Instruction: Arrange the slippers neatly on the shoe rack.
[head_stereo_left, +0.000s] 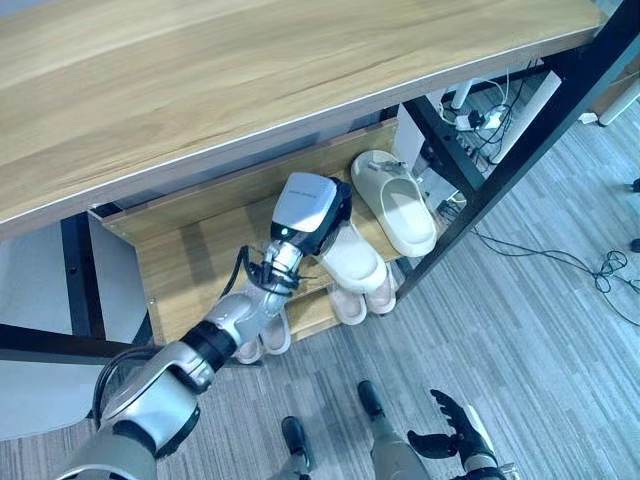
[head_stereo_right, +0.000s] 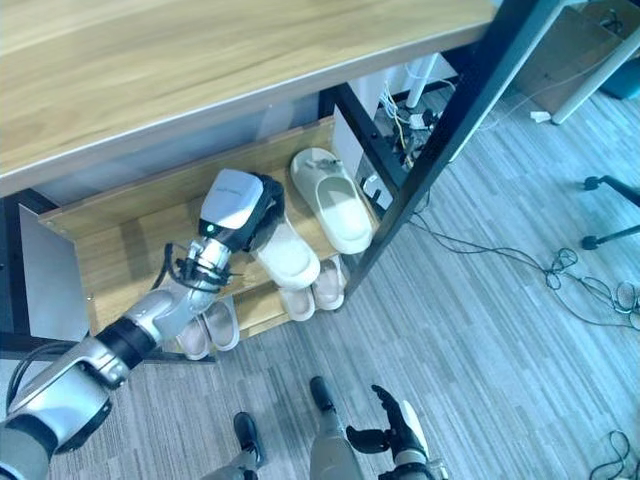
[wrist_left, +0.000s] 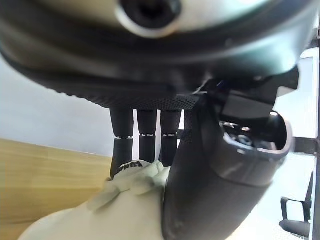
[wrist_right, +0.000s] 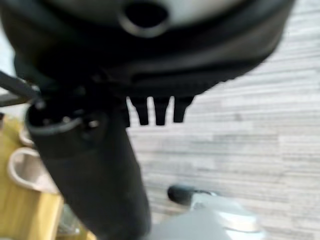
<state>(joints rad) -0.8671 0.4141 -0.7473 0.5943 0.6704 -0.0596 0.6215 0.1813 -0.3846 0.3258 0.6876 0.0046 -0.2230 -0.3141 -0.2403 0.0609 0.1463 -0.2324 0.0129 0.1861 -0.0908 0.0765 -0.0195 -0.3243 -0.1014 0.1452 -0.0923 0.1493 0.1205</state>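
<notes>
My right hand (head_stereo_left: 455, 435) hangs idle low over the grey floor, fingers loosely spread. My left hand (head_stereo_left: 318, 215) is clamped on the cream foam slipper (head_stereo_left: 352, 258), thumb and fingers pinching its upper at the wooden shoe rack shelf (head_stereo_left: 195, 262). Risk: heel overhangs the front edge; if I release here it may tip onto the pink pairs (head_stereo_left: 362, 298) below. Its cream mate (head_stereo_left: 397, 203) sits just beside; pushing could knock it askew.
</notes>
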